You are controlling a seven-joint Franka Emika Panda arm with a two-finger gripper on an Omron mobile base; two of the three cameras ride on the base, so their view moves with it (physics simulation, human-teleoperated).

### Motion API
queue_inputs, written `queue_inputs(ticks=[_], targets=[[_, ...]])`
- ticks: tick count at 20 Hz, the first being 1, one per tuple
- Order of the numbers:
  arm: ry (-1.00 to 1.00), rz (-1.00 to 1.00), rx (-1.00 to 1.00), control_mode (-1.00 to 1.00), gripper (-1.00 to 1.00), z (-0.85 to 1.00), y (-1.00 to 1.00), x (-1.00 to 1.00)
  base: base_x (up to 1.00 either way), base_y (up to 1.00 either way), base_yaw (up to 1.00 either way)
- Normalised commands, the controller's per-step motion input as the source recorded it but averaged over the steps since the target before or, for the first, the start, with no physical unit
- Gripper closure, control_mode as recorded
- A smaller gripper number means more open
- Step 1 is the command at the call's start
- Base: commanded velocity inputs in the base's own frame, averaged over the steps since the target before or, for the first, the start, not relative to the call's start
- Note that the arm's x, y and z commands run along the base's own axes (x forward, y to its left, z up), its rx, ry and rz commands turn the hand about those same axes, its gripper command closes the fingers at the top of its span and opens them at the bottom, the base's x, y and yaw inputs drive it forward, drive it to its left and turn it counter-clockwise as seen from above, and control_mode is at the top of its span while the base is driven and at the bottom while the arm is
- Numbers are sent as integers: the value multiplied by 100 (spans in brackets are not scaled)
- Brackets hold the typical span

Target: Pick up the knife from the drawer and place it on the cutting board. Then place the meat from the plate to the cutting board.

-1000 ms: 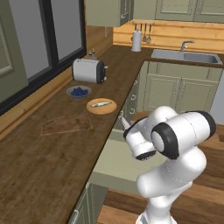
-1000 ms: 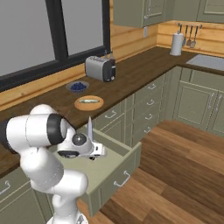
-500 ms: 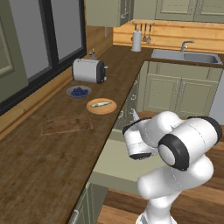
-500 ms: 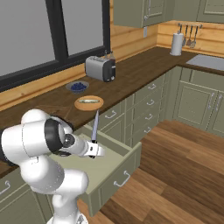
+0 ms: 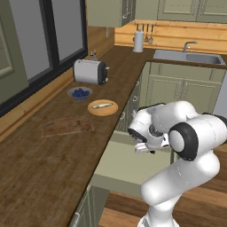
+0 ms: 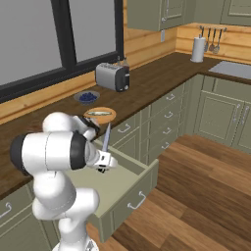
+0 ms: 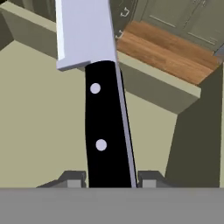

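**Knife lifted from the drawer, carry to the board comes next**

The jaws are pinching the knife (image 7: 103,109) by its black handle, one fingertip on each side; the blade stands up and away from the gripper (image 6: 104,165), its point rising above the hand in the right base view. The open drawer (image 6: 128,182) lies just below the jaws, its pale olive floor bare beneath the handle.

The step in hand looks like the carry: the knife is out and raised, not yet set down. The cutting board (image 5: 68,126) lies on the surface (image 5: 40,168) well apart from the jaws, beyond the drawer's edge and up on the dark wood. The next move calls for swinging the arm over that edge and lowering the blade flat onto the board without clipping the surface's lip.

The meat (image 5: 102,105) rests on the plate (image 5: 103,107), nearer the jaws than the board is, untouched. Past the plate stand a bowl of blueberries (image 5: 80,92) and a toaster (image 5: 90,72). Farther off are olive cabinets, a sink (image 5: 186,56) and a wooden floor (image 6: 196,196).
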Motion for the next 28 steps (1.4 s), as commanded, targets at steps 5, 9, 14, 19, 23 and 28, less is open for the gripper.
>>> queue_inputs(ticks=[5,9,14,19,23,28], targets=[[45,12,4,-100,100,100,-20,48,0,0,0],[35,11,3,-100,100,100,-16,29,0,0,0],[25,13,1,-100,100,100,-1,18,0,0,0],[25,8,-6,-100,100,100,6,40,0,0,0],[19,0,-17,-100,100,100,0,41,0,0,0],[30,0,-25,-100,100,100,0,25,0,0,0]])
